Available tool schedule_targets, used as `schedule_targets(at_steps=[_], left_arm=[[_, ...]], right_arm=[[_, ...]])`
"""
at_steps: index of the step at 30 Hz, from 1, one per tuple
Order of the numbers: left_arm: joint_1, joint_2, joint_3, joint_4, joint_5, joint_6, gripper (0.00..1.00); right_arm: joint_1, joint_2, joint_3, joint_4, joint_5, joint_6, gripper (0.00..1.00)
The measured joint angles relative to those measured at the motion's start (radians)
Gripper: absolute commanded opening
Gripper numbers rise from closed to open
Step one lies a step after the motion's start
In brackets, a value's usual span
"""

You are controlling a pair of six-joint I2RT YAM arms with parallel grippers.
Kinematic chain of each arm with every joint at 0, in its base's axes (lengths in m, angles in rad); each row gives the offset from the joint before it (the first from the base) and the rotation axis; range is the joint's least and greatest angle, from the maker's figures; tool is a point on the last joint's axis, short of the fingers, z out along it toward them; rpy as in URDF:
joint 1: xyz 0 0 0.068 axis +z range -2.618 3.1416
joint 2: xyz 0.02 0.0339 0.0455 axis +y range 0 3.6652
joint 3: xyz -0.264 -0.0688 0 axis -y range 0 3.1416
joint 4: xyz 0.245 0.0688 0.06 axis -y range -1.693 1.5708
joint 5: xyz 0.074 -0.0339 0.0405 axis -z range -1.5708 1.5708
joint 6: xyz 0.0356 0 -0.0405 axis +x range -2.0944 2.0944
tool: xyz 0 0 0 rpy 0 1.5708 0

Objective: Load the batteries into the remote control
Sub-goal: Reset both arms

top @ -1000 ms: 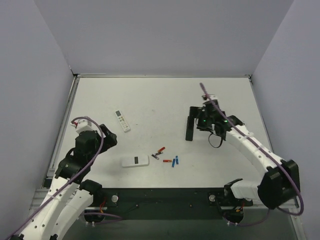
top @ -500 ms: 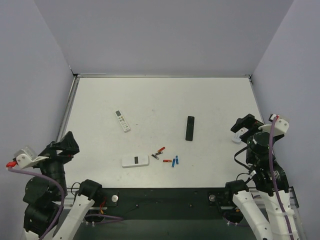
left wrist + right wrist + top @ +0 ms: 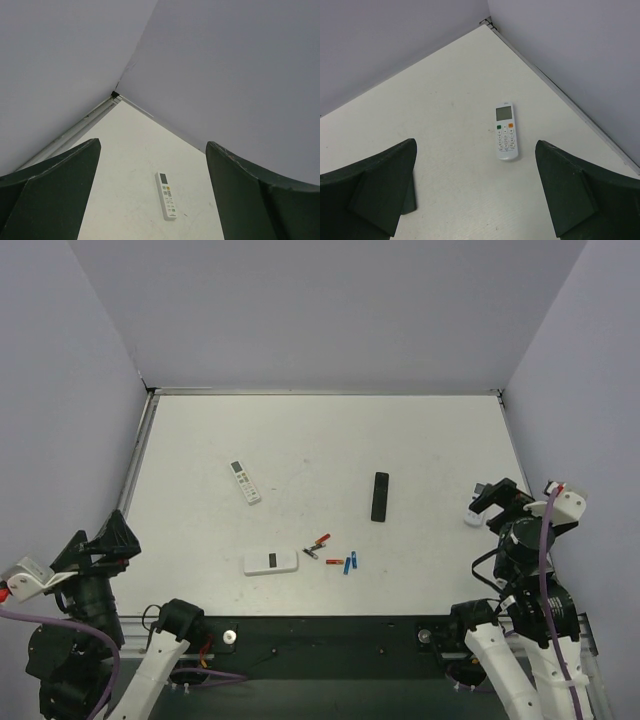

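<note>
Left gripper [image 3: 97, 540]: at the near-left edge of the table [image 3: 300, 430], jaws spread wide, empty. Slim white remote [image 3: 245, 482]: left of centre. Remote control [image 3: 271, 562]: face down, near edge. Batteries [image 3: 333, 556]: loose, just right of it. Black remote [image 3: 380, 496]: beyond them. Right gripper [image 3: 497, 496]: jaws spread, empty, beside another white remote [image 3: 472, 515].

No text, brand, number or sign can be read. The white remote [image 3: 505, 131] with green and orange buttons has a tiny mark above its display and print by its keys, all too small to make out. The slim white remote [image 3: 166, 195] and the remote control [image 3: 271, 562] show no legible lettering either.
</note>
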Motion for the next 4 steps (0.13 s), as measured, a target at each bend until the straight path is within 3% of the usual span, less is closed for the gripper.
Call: schedule_targets(at_steps=[4], left_arm=[[0.000, 0.002, -0.005, 0.004, 0.002, 0.003, 0.98]], right_arm=[[0.000, -0.016, -0.005, 0.000, 0.008, -0.011, 1.00]])
